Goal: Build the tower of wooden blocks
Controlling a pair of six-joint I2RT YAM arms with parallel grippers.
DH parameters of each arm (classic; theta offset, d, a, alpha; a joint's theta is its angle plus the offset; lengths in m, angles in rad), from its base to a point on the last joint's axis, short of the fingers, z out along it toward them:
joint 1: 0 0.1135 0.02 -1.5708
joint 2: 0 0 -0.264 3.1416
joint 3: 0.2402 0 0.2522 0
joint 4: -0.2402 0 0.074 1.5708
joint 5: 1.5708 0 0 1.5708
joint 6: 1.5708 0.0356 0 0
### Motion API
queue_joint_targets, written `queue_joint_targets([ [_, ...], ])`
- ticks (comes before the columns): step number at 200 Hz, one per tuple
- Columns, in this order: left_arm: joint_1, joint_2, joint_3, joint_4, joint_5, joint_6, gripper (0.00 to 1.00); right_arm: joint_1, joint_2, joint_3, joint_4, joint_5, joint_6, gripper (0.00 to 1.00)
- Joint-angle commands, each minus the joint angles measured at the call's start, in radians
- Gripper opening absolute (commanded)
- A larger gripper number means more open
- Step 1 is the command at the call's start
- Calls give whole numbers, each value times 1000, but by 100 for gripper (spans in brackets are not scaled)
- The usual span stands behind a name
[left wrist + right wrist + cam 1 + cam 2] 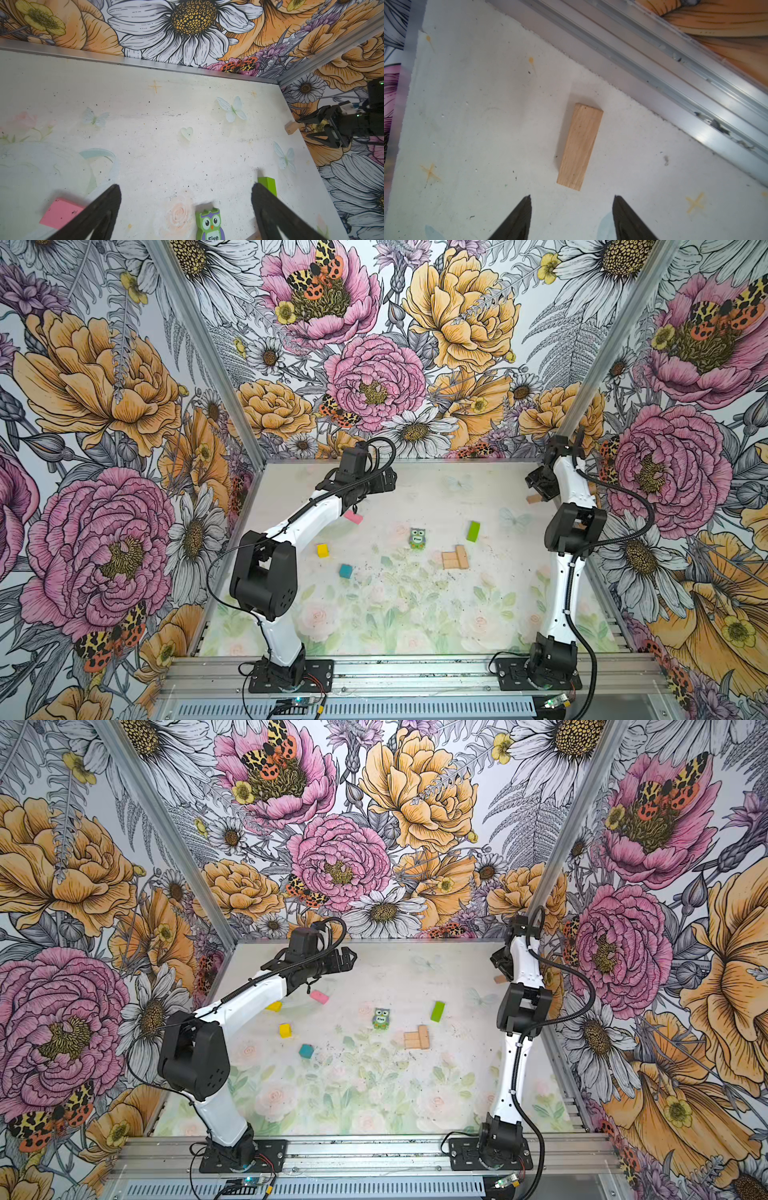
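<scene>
While tan bar [580, 146] lies flat at the surface's [477, 124] far-right edge, long axis in line with right end effector [572, 197], that one hovers short of it, part-open, empty; left end effector [186, 186] wide open, empty.

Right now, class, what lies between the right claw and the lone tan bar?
Nothing: only bare table separates the right claw from the tan bar, as the right wrist view shows. The claw is open.
</scene>
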Motion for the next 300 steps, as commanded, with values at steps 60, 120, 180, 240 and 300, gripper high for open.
queue_joint_targets([
  [60, 31, 14, -4, 45, 48, -20, 99, -11, 52, 34, -24, 21, 60, 64],
  [120, 38, 14, -1, 43, 47, -18, 99, -12, 78, 51, -4, -5, 92, 65],
  [180, 38, 17, -2, 45, 48, -21, 99, -19, 114, 69, -3, -22, 123, 64],
  [240, 39, 24, 1, 46, 49, -27, 99, -28, 125, 66, -6, -20, 140, 58],
  [300, 42, 29, 5, 44, 56, -30, 99, -42, 133, 70, -6, -34, 129, 33],
])
